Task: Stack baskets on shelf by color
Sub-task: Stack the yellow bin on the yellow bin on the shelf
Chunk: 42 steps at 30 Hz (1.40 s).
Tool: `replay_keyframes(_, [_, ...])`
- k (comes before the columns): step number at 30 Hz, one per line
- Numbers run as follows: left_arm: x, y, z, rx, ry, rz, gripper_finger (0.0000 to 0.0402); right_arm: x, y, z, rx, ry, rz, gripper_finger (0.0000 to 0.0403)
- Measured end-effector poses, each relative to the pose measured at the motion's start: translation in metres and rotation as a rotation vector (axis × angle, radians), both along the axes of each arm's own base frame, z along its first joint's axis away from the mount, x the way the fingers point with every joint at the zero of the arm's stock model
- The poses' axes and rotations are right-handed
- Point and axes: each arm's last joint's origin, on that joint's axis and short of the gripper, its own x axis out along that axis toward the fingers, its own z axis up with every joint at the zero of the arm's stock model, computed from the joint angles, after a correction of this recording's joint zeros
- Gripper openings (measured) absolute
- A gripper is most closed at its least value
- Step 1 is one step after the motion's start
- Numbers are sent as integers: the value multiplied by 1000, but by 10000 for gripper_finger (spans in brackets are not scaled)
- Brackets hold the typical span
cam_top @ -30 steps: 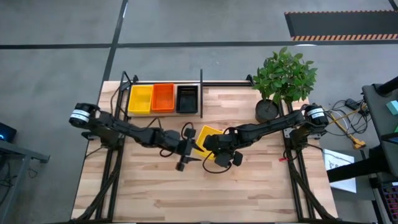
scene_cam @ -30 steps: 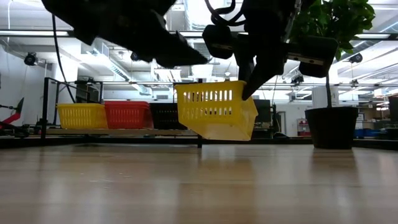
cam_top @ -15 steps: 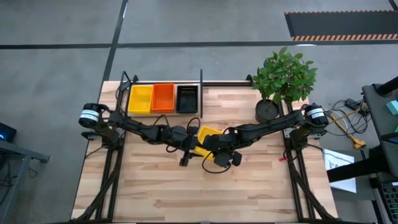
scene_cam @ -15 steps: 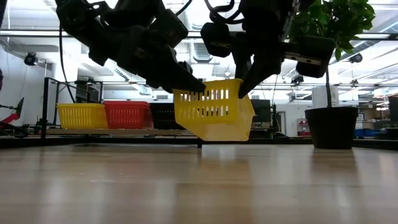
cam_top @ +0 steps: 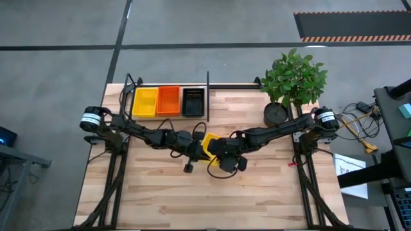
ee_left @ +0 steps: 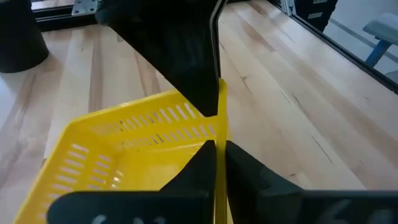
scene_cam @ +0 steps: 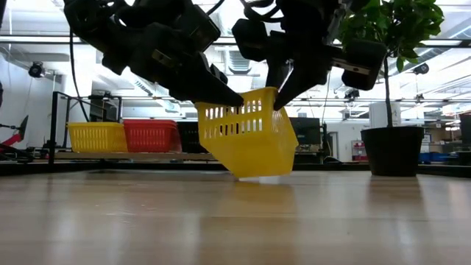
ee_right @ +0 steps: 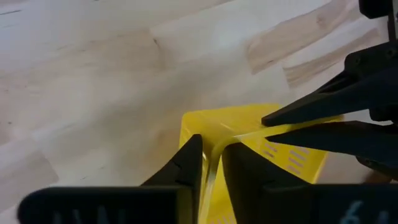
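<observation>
- In the space of a second, the left gripper [ee_left: 214,149] has been brought in from beside the yellow basket [scene_cam: 246,140] and clamped onto its rim; a handover is judged under way.
- The basket is carried tilted at mid-table, apparently just clear of the tabletop [cam_top: 257,192], its rim wall pinched between the left fingers [ee_left: 245,174].
- The right gripper [ee_right: 211,162] straddles the adjoining rim, its fingers [ee_right: 180,168] seen slackening from a tight pinch.
- Farther back, a yellow stack [cam_top: 145,102], an orange stack [cam_top: 168,101] and a black stack [cam_top: 192,101] are lined up on the shelf [cam_top: 209,86]; the carried basket is judged bound for the yellow one.
</observation>
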Motion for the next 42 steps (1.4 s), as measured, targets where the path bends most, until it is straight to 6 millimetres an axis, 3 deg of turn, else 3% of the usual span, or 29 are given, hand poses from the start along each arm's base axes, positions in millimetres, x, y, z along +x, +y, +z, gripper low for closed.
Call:
replay_keyframes(6, [-1, 0, 1, 1, 4, 0, 1, 1, 0, 2, 11, 0, -42, 97])
replay_keyframes(11, [-8, 0, 11, 24, 18, 4, 1, -5, -3, 20, -17, -16, -135, 113])
replay_keyframes(20, [-44, -10, 47, 200, 61, 86, 0, -34, -9, 73, 58, -124, -215, 93])
replay_keyframes(27, [-81, -6, 76, 272, 90, 158, 0, -61, -13, 106, 163, -208, -296, 66])
replay_keyframes(34, [-121, 4, 104, 390, 49, 193, 0, -81, -13, 99, 254, -146, -281, 45])
replay_keyframes(42, [-164, 14, 125, 496, -10, 232, 0, -84, -13, 67, 269, -127, -304, 32])
